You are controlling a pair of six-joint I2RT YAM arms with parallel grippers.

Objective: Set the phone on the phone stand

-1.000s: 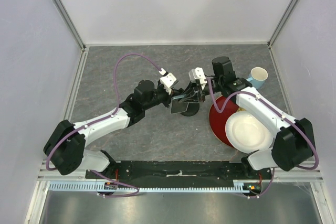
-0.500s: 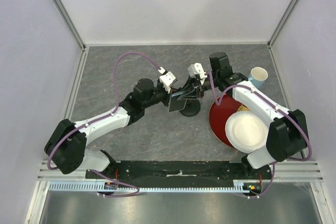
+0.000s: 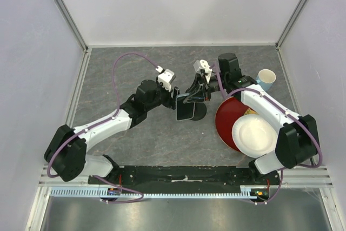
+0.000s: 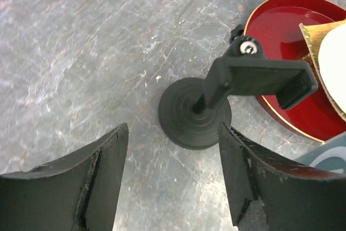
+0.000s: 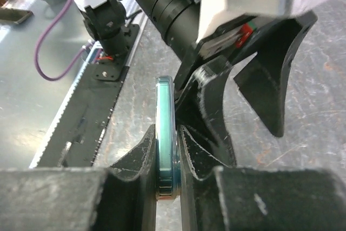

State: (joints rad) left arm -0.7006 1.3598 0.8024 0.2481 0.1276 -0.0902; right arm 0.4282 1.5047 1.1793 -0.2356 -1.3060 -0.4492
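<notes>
Overhead view, 12 o'clock taken as away from the arm bases.

Right gripper (image 3: 193, 95): pressed together on the phone (image 3: 185, 107). In the right wrist view the phone (image 5: 165, 133) is seen edge-on and upright, clamped at its lower end between the two fingers (image 5: 141, 158). The phone is held above the table (image 3: 135, 74), just at 9 o'clock of the stand (image 3: 199, 113) and partly overlapping it from above. Contact between phone and stand cannot be told.

Left gripper (image 3: 174, 100): spread, with nothing gripped. It is positioned at 9 o'clock of the phone, facing the right gripper. In the left wrist view both fingers (image 4: 102, 177) are seen wide apart, and the stand (image 4: 195, 114) is framed between them. Its round base is flat on the table and its post is tilted. The cradle (image 4: 265, 76) on top is turned towards the red plate (image 4: 281, 25).

Other items: the red plate (image 3: 227, 114) lies just at 3 o'clock of the stand. A white plate (image 3: 254, 135) rests on its 4 o'clock part. A cup (image 3: 266, 78), pale blue outside, stands at 1 o'clock of the red plate, close to the right arm.
</notes>
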